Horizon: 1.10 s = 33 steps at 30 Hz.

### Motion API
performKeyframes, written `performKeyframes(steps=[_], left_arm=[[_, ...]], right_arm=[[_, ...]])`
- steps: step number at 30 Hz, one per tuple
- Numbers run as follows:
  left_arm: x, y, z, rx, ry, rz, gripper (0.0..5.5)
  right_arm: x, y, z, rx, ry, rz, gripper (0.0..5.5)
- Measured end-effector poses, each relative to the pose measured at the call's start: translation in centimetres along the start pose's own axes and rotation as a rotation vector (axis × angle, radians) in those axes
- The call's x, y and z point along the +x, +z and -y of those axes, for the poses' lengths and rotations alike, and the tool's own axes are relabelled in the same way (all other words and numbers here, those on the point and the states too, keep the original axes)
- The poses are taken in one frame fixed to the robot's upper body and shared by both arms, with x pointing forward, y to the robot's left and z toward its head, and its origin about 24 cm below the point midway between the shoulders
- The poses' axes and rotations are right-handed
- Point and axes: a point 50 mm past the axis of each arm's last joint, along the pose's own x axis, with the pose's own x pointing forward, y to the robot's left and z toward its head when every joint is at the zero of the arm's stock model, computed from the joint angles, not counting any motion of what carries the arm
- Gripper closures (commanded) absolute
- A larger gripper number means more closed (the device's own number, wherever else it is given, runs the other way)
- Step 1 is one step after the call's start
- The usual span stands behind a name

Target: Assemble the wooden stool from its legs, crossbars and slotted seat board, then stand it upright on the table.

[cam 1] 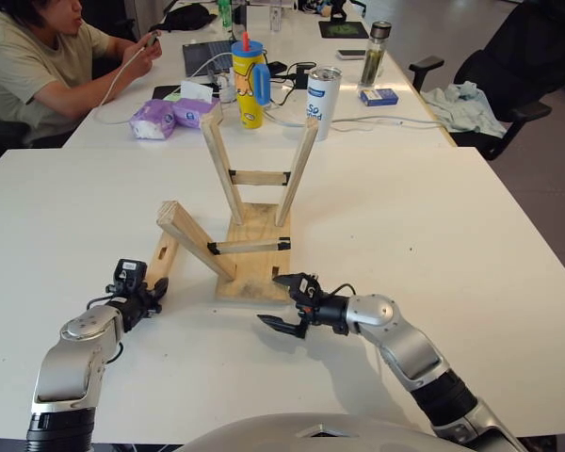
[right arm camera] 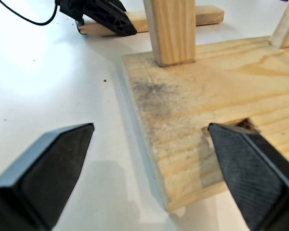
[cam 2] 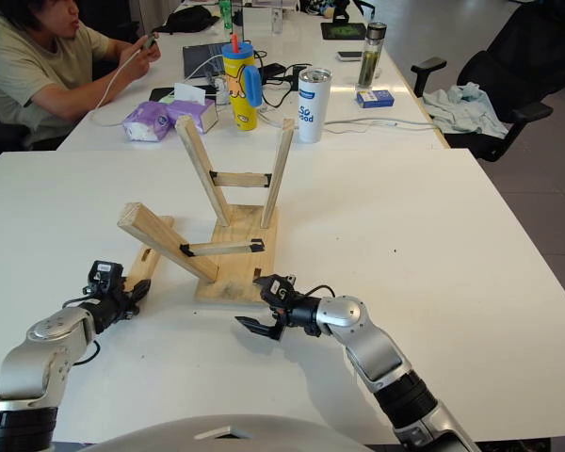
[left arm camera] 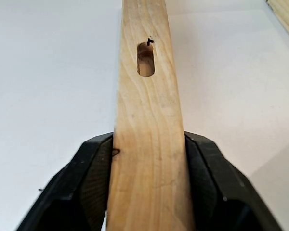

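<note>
Three legs (cam 1: 223, 171) are standing in the seat (cam 1: 250, 268) lying mid-surface, the left tool (cam 1: 153, 292) is pinching the loose fourth leg (cam 1: 162, 254) beside it, and the right tool (cam 1: 271, 299) is hovering spread at the empty near slot (right arm camera: 237, 126).

Dark lettering in two short lines stands on the white tumbler (cam 2: 313, 104) on the far desk (cam 2: 395, 122). Print on the blue box (cam 1: 379, 96) and the purple tissue packs (cam 1: 153, 121) is too small to read. A tiny black pen mark (left arm camera: 150, 41) on the leg (left arm camera: 149, 144) forms no legible character.
</note>
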Motion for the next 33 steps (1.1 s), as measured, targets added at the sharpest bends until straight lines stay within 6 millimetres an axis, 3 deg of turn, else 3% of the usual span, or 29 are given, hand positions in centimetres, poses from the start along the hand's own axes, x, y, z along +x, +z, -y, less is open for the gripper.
performKeyframes(steps=[4,7,9,10,11,12,13,17,22,26,28,31,33], left_arm=[[0.8,1.2,-0.7,-0.104,0.021,0.099,3.46],[0.6,6.5,-1.7,-0.171,0.010,0.371,3.46],[-1.2,12.5,-2.1,-0.204,-0.048,0.658,3.46],[-2.0,14.1,-2.1,-0.207,-0.081,0.741,3.46],[-4.1,17.3,-2.0,-0.196,-0.160,0.901,3.46],[-5.6,19.2,-1.8,-0.176,-0.231,0.991,3.46],[-6.9,20.6,-1.5,-0.156,-0.308,1.046,3.46],[-9.4,23.2,0.0,-0.214,-0.595,1.095,3.46],[-12.5,24.9,4.1,-0.237,-1.032,1.087,3.46],[-14.7,23.7,10.8,-0.185,-1.404,0.920,3.46],[-14.1,22.5,13.1,-0.211,-1.476,0.818,3.46],[-12.4,20.6,14.1,-0.286,-1.463,0.699,3.46],[-11.3,18.8,14.3,-0.326,-1.466,0.613,3.46]], right_arm=[[-1.1,1.9,0.6,-0.006,-0.039,0.110,1.10],[-1.7,2.3,0.4,0.014,-0.022,0.128,1.10],[-2.4,1.6,0.0,0.067,-0.003,0.111,1.10],[-2.7,1.4,0.0,0.081,-0.005,0.104,1.10],[-3.3,0.9,0.1,0.102,-0.014,0.085,1.10],[-3.8,0.6,0.3,0.121,-0.026,0.078,1.10],[-4.2,0.3,0.5,0.135,-0.040,0.069,1.10],[-5.4,0.0,1.6,0.148,-0.100,0.062,1.10],[-7.0,-0.3,3.2,0.192,-0.198,0.088,1.10],[-10.6,0.3,5.9,0.373,-0.241,0.187,1.10],[-12.2,2.5,7.6,0.408,-0.205,0.276,1.10],[-13.6,4.6,8.3,0.482,-0.087,0.375,1.10],[-14.5,5.5,7.7,0.560,0.045,0.423,1.10]])
